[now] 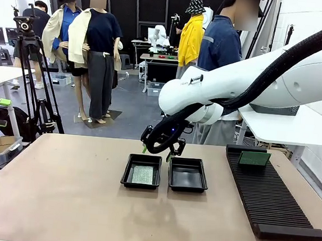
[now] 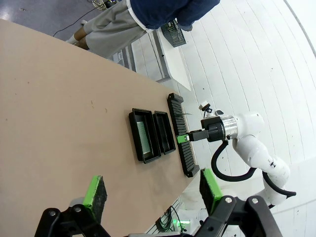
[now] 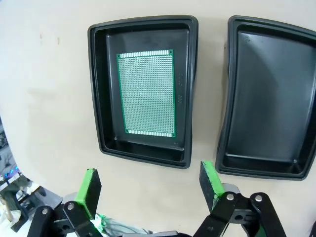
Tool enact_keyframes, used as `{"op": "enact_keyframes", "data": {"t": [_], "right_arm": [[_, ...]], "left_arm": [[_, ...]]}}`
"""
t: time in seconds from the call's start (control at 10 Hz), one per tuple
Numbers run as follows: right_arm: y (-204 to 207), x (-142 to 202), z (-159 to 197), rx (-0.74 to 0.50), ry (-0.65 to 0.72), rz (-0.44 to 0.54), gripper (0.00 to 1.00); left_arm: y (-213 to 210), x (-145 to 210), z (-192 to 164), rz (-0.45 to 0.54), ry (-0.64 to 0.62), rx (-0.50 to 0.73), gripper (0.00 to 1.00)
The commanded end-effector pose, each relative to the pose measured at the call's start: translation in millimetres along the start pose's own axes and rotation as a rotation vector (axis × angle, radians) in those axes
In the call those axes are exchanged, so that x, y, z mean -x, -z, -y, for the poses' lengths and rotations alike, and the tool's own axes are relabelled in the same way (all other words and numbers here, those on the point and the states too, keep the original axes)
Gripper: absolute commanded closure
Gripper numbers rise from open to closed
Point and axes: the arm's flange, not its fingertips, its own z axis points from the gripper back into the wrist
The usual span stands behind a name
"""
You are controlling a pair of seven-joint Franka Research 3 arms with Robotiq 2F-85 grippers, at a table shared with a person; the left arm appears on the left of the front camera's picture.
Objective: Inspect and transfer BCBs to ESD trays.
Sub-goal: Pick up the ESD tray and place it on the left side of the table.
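Two black ESD trays lie side by side at the table's middle. The left tray (image 1: 127, 171) (image 3: 101, 98) holds one green BCB (image 1: 143, 175) (image 3: 147, 94) lying flat on its floor. The right tray (image 1: 187, 178) (image 3: 271, 98) has nothing in it. A second green BCB (image 1: 254, 158) stands upright at the far end of the ribbed rack (image 1: 270, 197). My right gripper (image 1: 161, 149) (image 3: 149, 187) hangs open just above the trays' far edge, nothing between its fingers. My left gripper (image 2: 153, 192) is open, high above the table, far from the trays (image 2: 148, 136).
A person in a dark blue top (image 1: 221, 44) stands at the far side behind the right arm. The long black rack runs along the table's right side. A white side table (image 1: 290, 129) stands beyond the right corner. Bare tabletop (image 1: 59, 190) spreads to the left and front.
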Motion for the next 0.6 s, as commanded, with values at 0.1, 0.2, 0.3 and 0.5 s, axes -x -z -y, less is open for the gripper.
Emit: {"op": "enact_keyframes", "data": {"t": [0.1, 0.2, 0.3, 0.5], "right_arm": [[0.0, 0.2, -0.5, -0.002, 0.0, 0.004, 0.0], [0.0, 0.2, -0.5, -0.002, 0.0, 0.004, 0.0], [0.0, 0.2, -0.5, -0.002, 0.0, 0.004, 0.0], [0.0, 0.2, -0.5, -0.002, 0.0, 0.004, 0.0]], "left_arm": [[-2.0, 0.3, 2.3, 0.002, -0.006, 0.012, 0.0], [-2.0, 0.3, 2.3, 0.002, -0.006, 0.012, 0.0], [-2.0, 0.3, 2.3, 0.002, -0.006, 0.012, 0.0], [-2.0, 0.3, 2.3, 0.002, -0.006, 0.012, 0.0]]}}
